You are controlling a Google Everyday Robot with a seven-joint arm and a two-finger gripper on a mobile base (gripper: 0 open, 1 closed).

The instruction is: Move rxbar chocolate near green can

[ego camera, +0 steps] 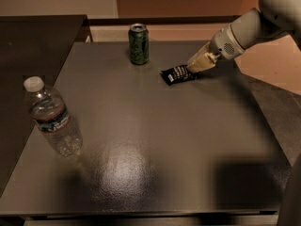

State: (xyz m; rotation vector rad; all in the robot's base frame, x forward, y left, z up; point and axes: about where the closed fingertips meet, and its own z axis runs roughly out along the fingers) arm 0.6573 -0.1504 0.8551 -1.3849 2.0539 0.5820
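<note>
The rxbar chocolate (pixel 178 74), a flat black wrapper with white lettering, lies on the dark table (pixel 155 140) right of the green can (pixel 139 44), about a can's width away. The green can stands upright near the table's far edge. My gripper (pixel 196 65) reaches in from the upper right and is shut on the bar's right end, its pale fingers (pixel 201 61) touching the wrapper.
A clear plastic water bottle (pixel 51 117) with a white cap stands at the left of the table. A dark counter (pixel 33 36) sits at the far left. The arm (pixel 254 22) crosses the upper right corner.
</note>
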